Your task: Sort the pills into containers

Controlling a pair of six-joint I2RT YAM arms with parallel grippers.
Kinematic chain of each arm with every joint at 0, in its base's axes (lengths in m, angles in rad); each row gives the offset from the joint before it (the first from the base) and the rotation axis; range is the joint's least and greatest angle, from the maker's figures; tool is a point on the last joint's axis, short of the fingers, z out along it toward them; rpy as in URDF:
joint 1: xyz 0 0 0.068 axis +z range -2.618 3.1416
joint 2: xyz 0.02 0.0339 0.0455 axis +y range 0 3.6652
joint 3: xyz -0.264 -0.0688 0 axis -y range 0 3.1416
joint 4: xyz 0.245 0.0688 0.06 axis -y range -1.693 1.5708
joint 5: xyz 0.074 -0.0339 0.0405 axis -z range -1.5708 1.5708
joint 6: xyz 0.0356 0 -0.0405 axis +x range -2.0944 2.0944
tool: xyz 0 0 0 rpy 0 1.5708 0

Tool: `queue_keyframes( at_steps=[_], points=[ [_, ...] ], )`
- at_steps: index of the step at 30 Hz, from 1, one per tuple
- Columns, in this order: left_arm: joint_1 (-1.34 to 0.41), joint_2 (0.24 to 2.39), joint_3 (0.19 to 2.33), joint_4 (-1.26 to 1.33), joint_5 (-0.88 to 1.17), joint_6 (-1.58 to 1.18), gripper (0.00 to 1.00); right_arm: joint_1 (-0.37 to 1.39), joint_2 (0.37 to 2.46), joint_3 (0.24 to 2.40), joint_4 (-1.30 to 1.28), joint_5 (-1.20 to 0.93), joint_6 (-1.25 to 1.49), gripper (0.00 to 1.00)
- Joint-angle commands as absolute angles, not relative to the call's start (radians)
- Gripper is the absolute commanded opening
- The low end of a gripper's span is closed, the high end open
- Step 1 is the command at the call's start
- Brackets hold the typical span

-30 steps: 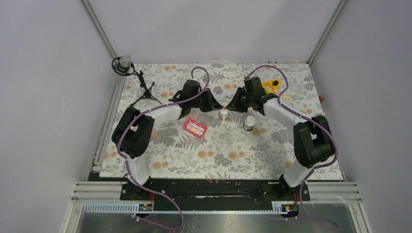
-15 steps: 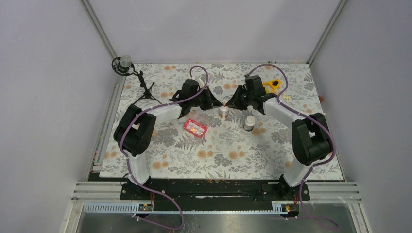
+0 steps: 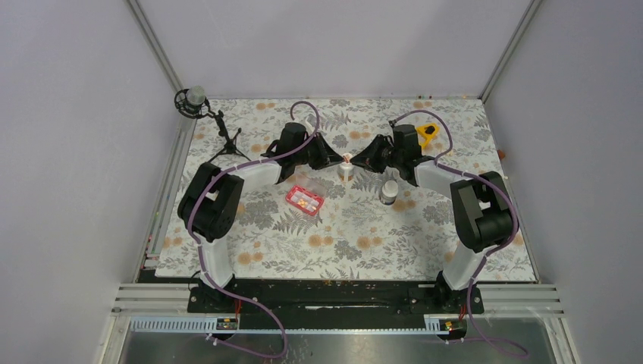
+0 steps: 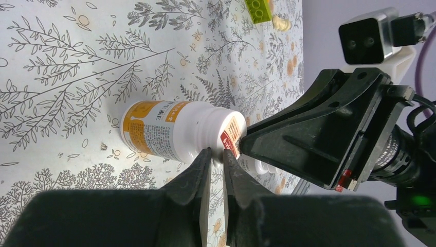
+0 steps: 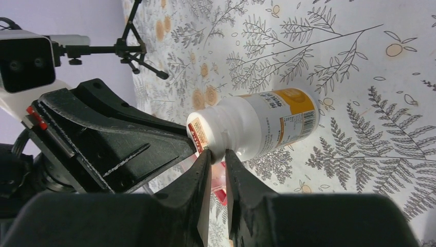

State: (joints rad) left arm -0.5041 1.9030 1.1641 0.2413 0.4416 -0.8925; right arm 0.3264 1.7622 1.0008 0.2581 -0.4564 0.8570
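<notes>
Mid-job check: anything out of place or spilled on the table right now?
A green toy brick lies on the cloth beyond the white bottle, seen best by the left wrist camera; it has no part in pill sorting. A few orange specks at the black base rail are wires, not spilled pills.

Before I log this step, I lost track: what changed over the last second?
The bottle shifted slightly toward the far edge; the left gripper and right gripper, tips at its top, went with it. Nothing was newly taken or released. The tray and second bottle stayed put.
</notes>
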Motion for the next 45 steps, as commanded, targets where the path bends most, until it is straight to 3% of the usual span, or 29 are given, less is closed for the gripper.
queue_keyframes(
  at_steps=[1, 7, 9, 15, 26, 35, 45],
  points=[
    [-0.564, 1.99, 1.105, 0.141, 0.51, -0.895, 0.0, 0.376, 1.853, 0.93, 0.211, -0.564, 0.906, 0.0],
    [-0.549, 1.97, 1.128, 0.175, 0.532, -0.908, 0.0, 0.371, 1.804, 1.075, 0.047, -0.509, 0.797, 0.0],
    [-0.542, 1.959, 1.146, 0.163, 0.527, -0.902, 0.06, 0.37, 1.798, 1.147, -0.056, -0.468, 0.75, 0.0],
    [-0.529, 1.95, 1.206, 0.139, 0.514, -0.899, 0.26, 0.37, 1.82, 1.335, -0.235, -0.382, 0.666, 0.24],
    [-0.509, 1.88, 1.227, 0.137, 0.477, -0.868, 0.48, 0.37, 1.811, 1.441, -0.305, -0.347, 0.615, 0.44],
    [-0.496, 1.834, 1.207, 0.139, 0.451, -0.837, 0.5, 0.37, 1.821, 1.487, -0.349, -0.308, 0.593, 0.52],
    [-0.489, 1.782, 1.175, 0.124, 0.397, -0.803, 0.51, 0.37, 1.774, 1.45, -0.35, -0.257, 0.577, 0.53]
  ],
)
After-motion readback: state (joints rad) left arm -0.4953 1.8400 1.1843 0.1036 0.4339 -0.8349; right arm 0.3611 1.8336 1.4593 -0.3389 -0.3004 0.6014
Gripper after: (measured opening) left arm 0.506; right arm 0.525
